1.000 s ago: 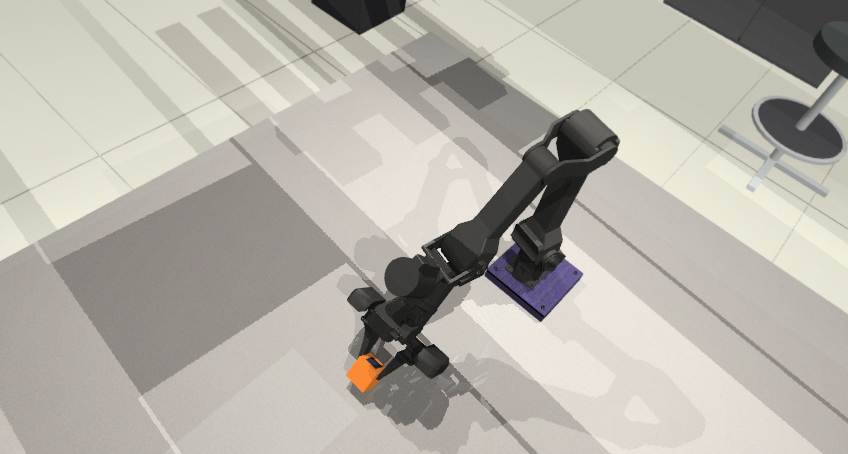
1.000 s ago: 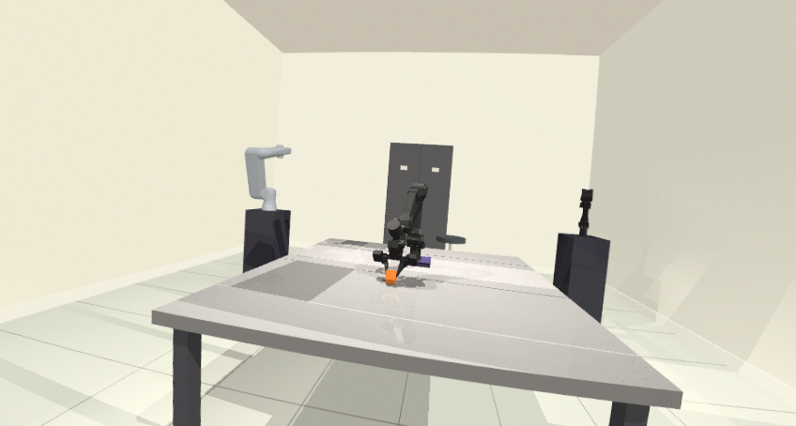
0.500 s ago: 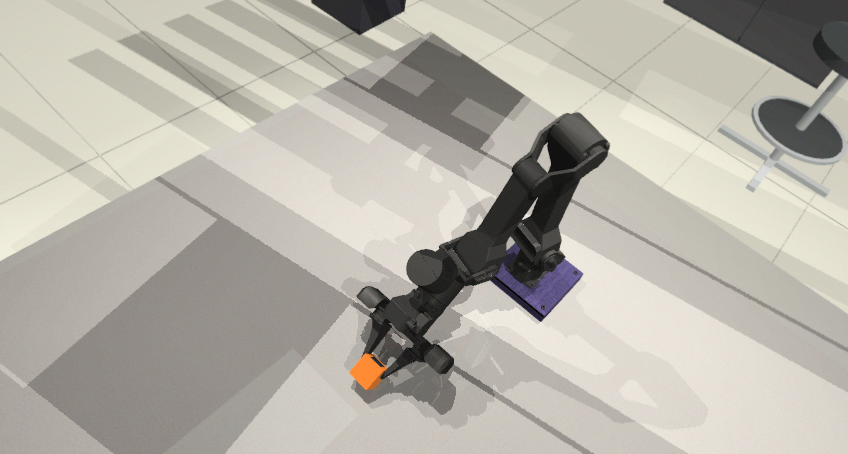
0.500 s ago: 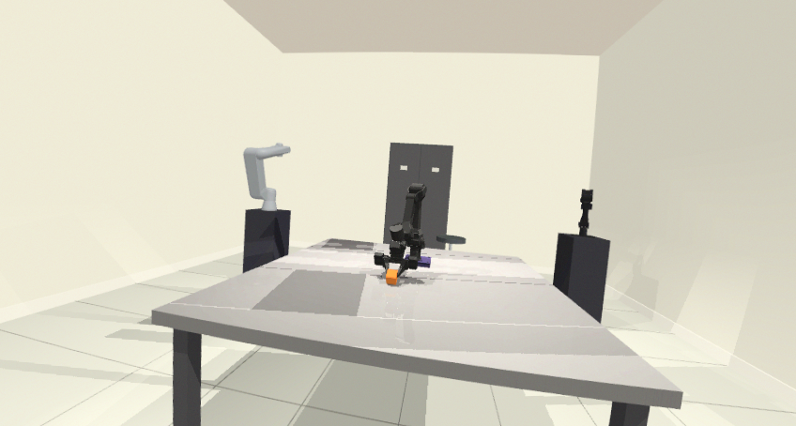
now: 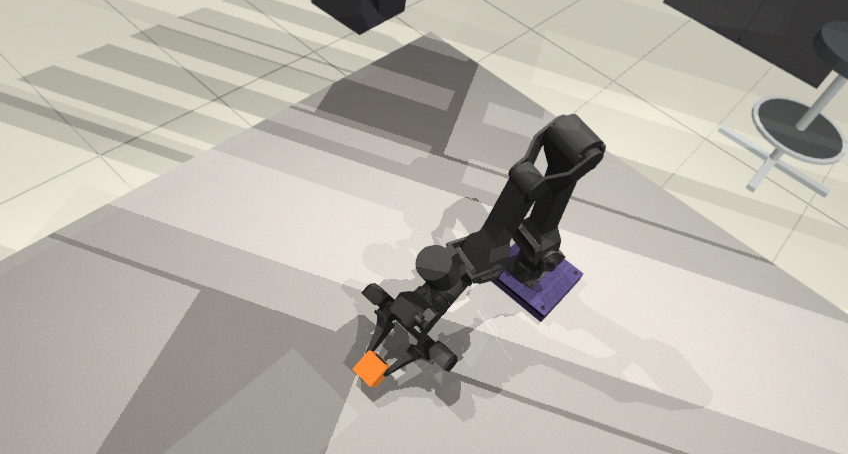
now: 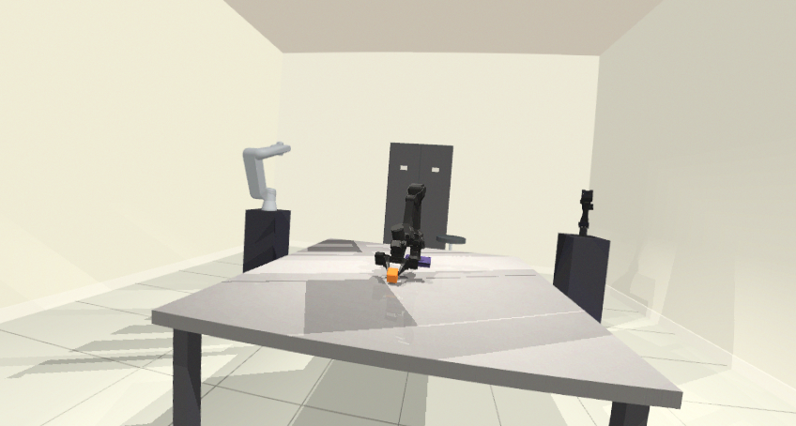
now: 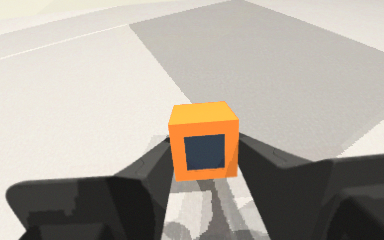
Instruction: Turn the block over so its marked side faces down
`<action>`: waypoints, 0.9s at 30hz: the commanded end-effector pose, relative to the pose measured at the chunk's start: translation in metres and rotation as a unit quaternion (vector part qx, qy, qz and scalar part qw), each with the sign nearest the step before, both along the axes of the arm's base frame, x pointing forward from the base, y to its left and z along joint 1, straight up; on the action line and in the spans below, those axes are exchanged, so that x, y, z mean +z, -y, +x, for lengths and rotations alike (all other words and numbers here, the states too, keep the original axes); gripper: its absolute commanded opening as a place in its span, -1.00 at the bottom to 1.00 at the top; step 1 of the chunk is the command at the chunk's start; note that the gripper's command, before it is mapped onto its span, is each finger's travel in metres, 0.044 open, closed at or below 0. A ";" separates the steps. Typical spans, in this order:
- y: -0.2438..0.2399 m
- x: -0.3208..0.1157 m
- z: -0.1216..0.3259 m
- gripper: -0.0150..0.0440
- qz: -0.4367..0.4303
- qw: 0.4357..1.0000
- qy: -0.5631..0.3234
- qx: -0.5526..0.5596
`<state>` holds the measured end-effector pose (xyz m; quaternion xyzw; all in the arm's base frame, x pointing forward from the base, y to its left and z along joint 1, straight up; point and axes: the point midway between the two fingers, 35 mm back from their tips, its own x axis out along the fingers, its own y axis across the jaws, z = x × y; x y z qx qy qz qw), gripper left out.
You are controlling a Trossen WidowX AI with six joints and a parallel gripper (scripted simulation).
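One orange block [image 7: 204, 141] clamped between both dark fingers of the gripper [image 5: 381, 363], pinched on its two opposite sides. Seen from the wrist with its marked face, a dark navy square framed in orange, turned back toward the camera, and a plain orange face turned up. Held low over the grey table [image 6: 502, 332], at the end of the black arm [image 5: 517, 200] folded down and forward from its purple base plate [image 5: 550, 292]. Could not tell from any view whether the block's underside touched the tabletop or hung just above it. From the top view, found toward the near-left of the base plate, well apart from it, over the edge of a darker grey patch on the table. From the exterior view, placed near the table's middle, block [image 6: 392, 276] showing as a small orange spot beneath the gripper [image 6: 395, 266].
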<state>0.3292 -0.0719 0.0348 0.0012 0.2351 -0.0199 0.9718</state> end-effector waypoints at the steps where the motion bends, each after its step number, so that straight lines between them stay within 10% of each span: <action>1: -0.001 -0.001 -0.001 -0.49 0.004 1.000 0.000 0.002; 5: -0.001 -0.001 -0.001 -0.49 0.004 1.000 0.000 0.002; 22: -0.001 -0.001 -0.001 1.00 0.004 1.000 0.000 0.002; 27: -0.001 -0.001 -0.001 1.00 0.004 1.000 0.000 0.002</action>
